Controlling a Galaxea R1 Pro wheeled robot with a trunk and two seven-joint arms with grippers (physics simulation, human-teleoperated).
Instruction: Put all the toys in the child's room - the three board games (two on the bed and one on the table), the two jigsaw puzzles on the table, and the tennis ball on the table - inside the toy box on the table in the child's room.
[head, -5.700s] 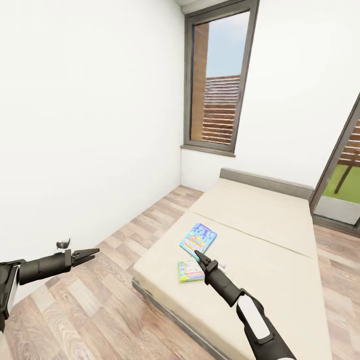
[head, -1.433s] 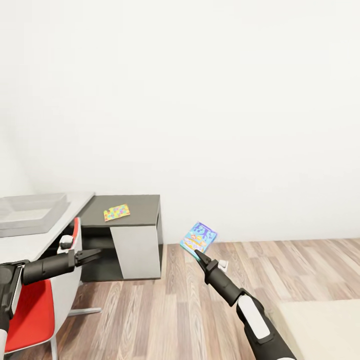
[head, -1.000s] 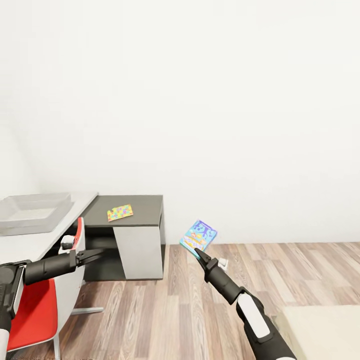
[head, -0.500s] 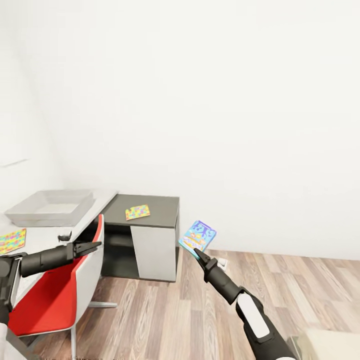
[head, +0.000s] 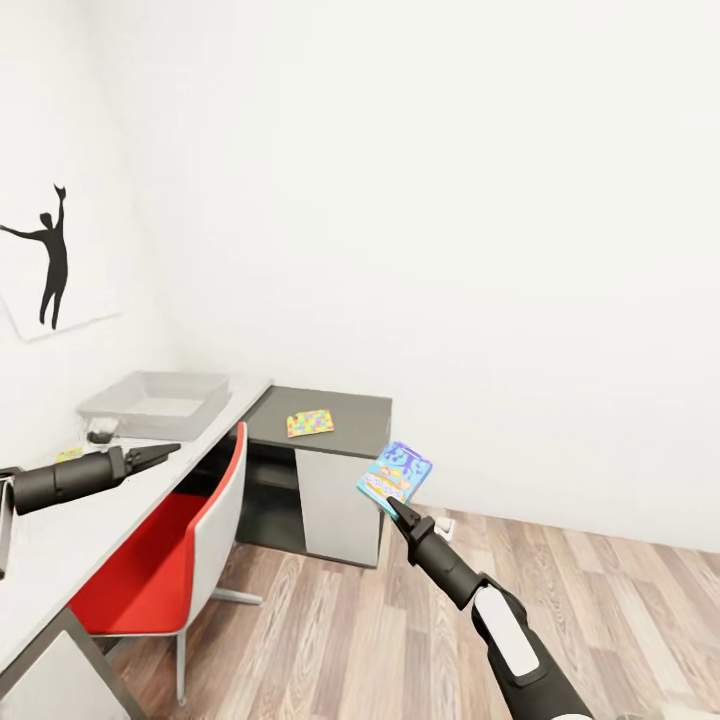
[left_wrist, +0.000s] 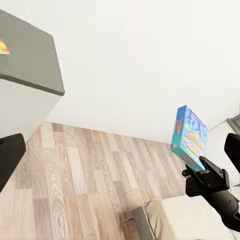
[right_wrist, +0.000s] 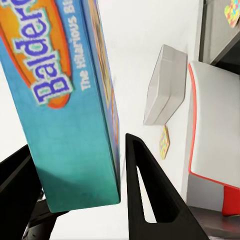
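One board game (head: 396, 474) is clamped upright in the right gripper (head: 394, 508) over bare wood floor (head: 330, 640), the toy box (head: 160, 402) at ten o'clock on the table (head: 60, 530); left gripper (head: 165, 451) open and empty.

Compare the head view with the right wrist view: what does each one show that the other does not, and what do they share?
The head view alone shows the black dancer silhouette on the wall, the wood plank floor and the left gripper, held above the white table.

The right wrist view alone lets us read the word "Balderdash" on the blue board game box and see the box clamped between the black fingers.

Both show that box in the right gripper, the grey toy box, the red-and-white chair and the dark grey cabinet.
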